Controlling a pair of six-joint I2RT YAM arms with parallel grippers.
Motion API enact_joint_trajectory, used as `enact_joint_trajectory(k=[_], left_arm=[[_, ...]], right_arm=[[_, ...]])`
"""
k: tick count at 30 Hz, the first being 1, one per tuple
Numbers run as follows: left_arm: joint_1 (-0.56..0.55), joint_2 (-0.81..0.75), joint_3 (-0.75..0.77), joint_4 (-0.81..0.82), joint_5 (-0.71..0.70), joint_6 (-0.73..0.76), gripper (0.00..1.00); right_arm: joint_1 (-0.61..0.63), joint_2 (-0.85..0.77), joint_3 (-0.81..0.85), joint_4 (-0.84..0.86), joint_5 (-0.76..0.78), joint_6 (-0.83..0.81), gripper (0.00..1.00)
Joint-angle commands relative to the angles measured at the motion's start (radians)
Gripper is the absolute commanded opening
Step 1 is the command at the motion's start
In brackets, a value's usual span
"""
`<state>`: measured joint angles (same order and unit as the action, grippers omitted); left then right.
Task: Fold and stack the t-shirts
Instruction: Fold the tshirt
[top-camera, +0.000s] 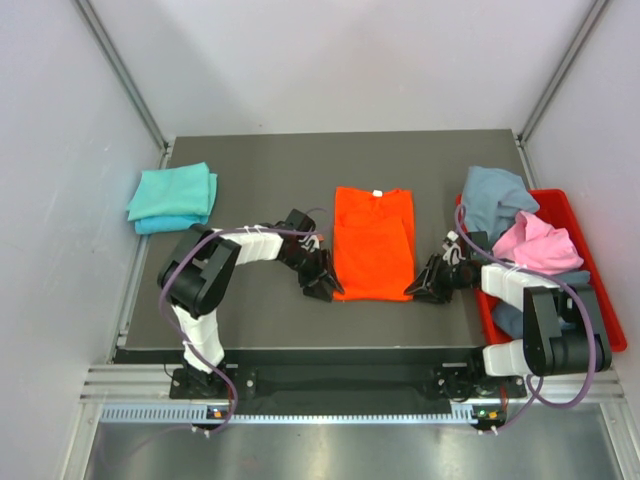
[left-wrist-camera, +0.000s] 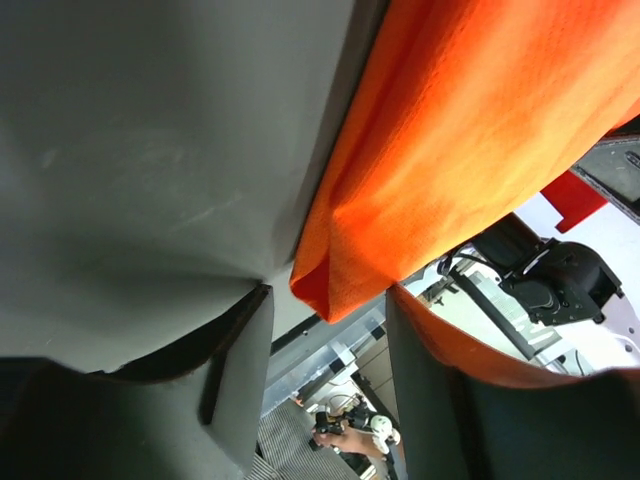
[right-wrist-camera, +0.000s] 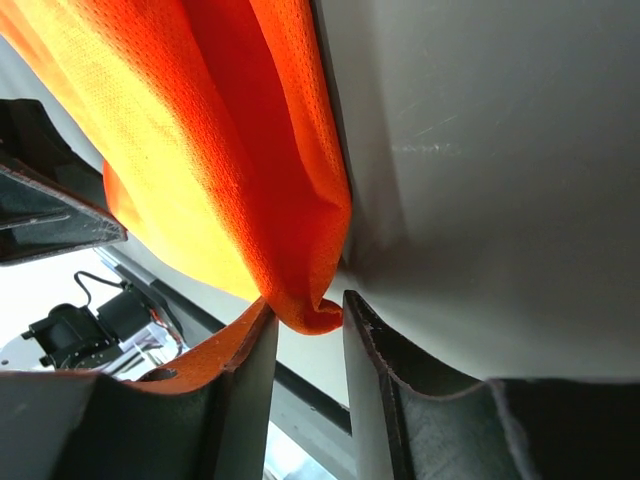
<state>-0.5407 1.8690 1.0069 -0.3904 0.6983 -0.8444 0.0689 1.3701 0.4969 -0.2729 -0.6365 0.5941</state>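
Note:
A bright orange t-shirt (top-camera: 373, 243), folded lengthwise with its white neck label at the far end, lies in the middle of the dark table (top-camera: 260, 170). My left gripper (top-camera: 324, 289) is at its near left corner. In the left wrist view that gripper (left-wrist-camera: 327, 300) is about half open, with the orange corner (left-wrist-camera: 322, 285) just between the tips. My right gripper (top-camera: 419, 289) is at the near right corner. In the right wrist view it (right-wrist-camera: 308, 306) is open but narrow, its tips on either side of the curled orange corner (right-wrist-camera: 312, 312).
Folded teal shirts (top-camera: 172, 196) are stacked at the far left of the table. A red plastic bin (top-camera: 590, 270) at the right holds a grey-blue shirt (top-camera: 495, 198) and a pink shirt (top-camera: 540, 243). Both grippers are close to the table's near edge.

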Motion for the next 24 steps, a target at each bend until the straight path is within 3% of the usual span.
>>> enact_joint_trajectory(k=[1,7,17,19,24], left_arm=[[-0.010,0.025,0.032,0.042,-0.025,0.001,0.49],[-0.018,0.021,0.032,0.048,-0.022,0.002,0.31],[-0.019,-0.011,0.022,0.045,-0.033,0.021,0.00],[-0.019,-0.019,0.030,0.033,-0.036,0.037,0.00],[-0.019,-0.079,0.096,-0.008,-0.054,0.083,0.00]], right_arm=[[-0.007,-0.028,-0.012,0.046,0.015,-0.011,0.32],[-0.009,-0.017,-0.021,0.066,0.011,0.001,0.28],[-0.007,0.004,-0.021,0.077,-0.003,-0.005,0.08],[-0.007,-0.005,-0.005,0.058,-0.005,-0.020,0.01],[-0.014,-0.045,0.045,-0.028,-0.023,-0.053,0.00]])
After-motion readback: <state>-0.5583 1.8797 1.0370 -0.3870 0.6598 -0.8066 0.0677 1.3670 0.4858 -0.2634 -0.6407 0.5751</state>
